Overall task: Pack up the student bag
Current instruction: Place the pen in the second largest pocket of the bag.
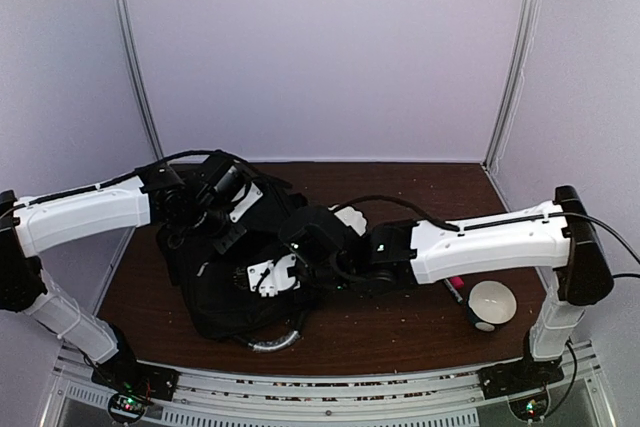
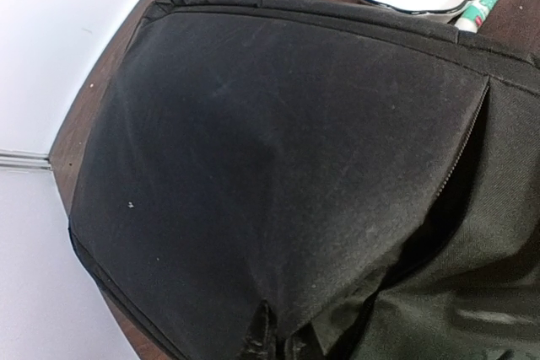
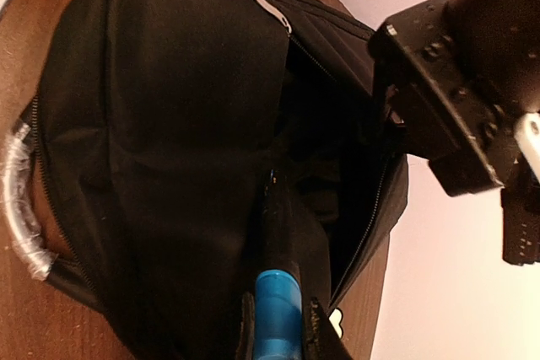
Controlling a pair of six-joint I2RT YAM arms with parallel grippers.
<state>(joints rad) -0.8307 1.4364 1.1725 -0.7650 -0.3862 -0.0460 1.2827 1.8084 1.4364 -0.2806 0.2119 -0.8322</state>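
Insertion step: blue pen [image 3: 277,297] is held by narrowed R gripper [image 3: 277,330], tip inside student bag [image 1: 225,292]; L gripper [image 3: 390,111] is shut, seemingly on bag fabric. Next: pen to be pushed deeper, then released.

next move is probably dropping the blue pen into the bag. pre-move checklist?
1. Grip: right gripper shut on the pen: ok.
2. Aim: pen tip points into the bag: ok.
3. Opening wider than the pen: ok.
4. Left gripper shut on bag fabric beside the opening: ok.
5. Free room inside: interior too dark, cannot tell.
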